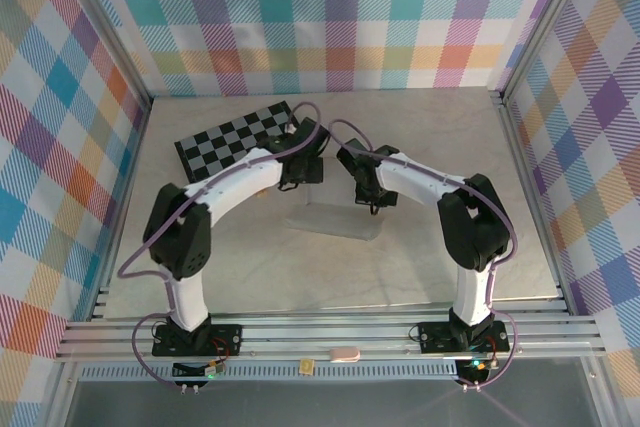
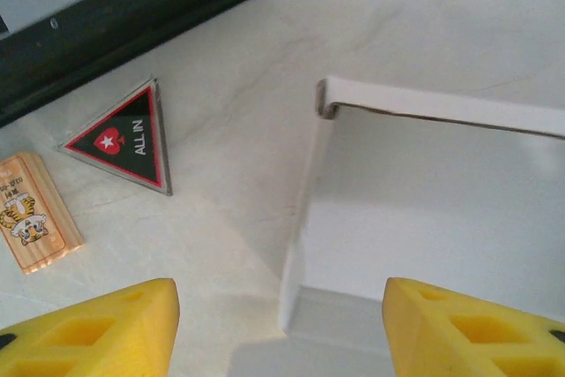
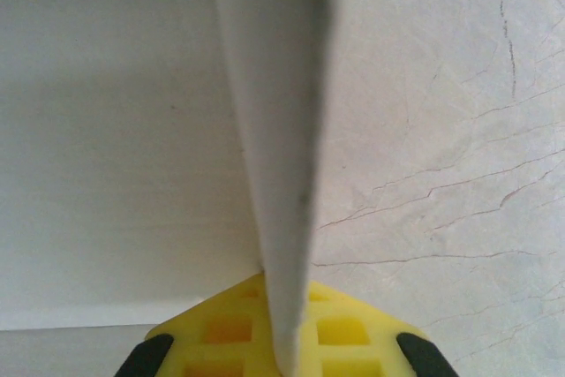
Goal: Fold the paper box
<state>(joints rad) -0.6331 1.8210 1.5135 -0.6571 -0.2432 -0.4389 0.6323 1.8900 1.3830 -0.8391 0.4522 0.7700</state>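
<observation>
Top external: paper box [image 1: 335, 221] low on the table [image 1: 250, 277], mid-field, between the two grippers and just nearer the bases than the checkered board [image 1: 236, 137]. Left gripper [image 1: 300, 175] above the box's far-left end, right gripper [image 1: 372, 199] at its far-right part.

Left wrist: yellow fingers spread wide, nothing pinched; box corner just ahead of them. Two white walls upright there, meeting at a slightly gapped corner, floor panel flat below. Beside the box on the bare table: triangular "ALL IN" token [image 2: 128, 140] and a small wooden tile [image 2: 32, 213], both apart from the cardboard.

Right wrist: fingers pressed together on one thin white wall, seen edge-on, held upright.

Progress (judgement): partly folded. One corner raised, one wall held up by the right gripper. Remaining walls and any locking tabs not visible, so probably unfinished; corner seam looks loose.

Orientation: open side up. Long axis roughly left to right across the table, right end slightly nearer the bases.
</observation>
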